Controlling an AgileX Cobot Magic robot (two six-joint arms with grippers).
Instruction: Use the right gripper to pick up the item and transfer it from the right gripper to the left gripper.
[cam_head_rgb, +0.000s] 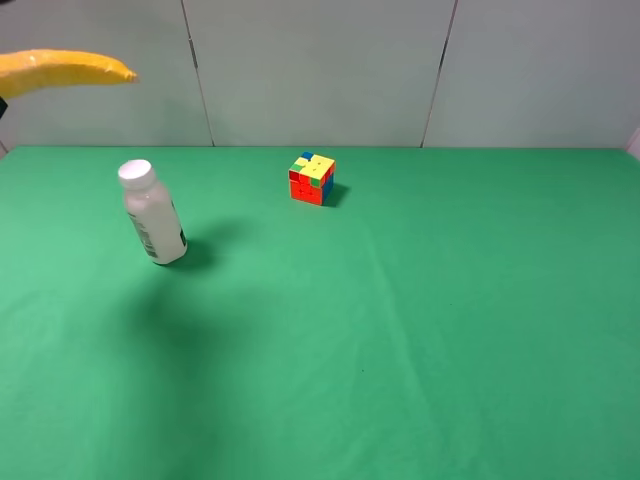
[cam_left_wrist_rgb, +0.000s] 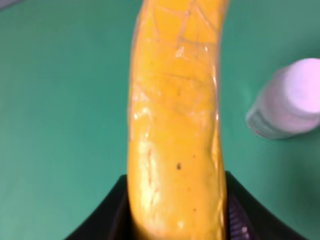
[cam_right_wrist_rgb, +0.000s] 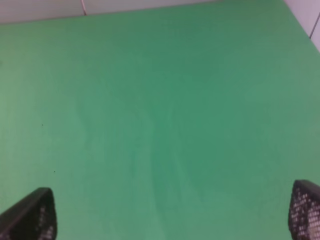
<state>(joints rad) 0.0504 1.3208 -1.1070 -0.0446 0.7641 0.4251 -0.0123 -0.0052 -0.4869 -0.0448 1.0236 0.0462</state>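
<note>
The yellow banana (cam_head_rgb: 65, 69) hangs in the air at the far left edge of the exterior high view, above the table's back left corner. In the left wrist view the banana (cam_left_wrist_rgb: 175, 120) fills the middle, clamped between the black fingers (cam_left_wrist_rgb: 107, 217) of my left gripper (cam_left_wrist_rgb: 175, 220), which is shut on it. The left arm itself is out of the high view. My right gripper (cam_right_wrist_rgb: 172, 220) is open and empty over bare green cloth, its two fingertips (cam_right_wrist_rgb: 32, 215) far apart; it does not show in the high view.
A white plastic bottle (cam_head_rgb: 152, 212) stands on the green table (cam_head_rgb: 420, 330) at the left, also in the left wrist view (cam_left_wrist_rgb: 290, 100). A multicoloured puzzle cube (cam_head_rgb: 312, 178) sits near the back middle. A pale wall runs behind.
</note>
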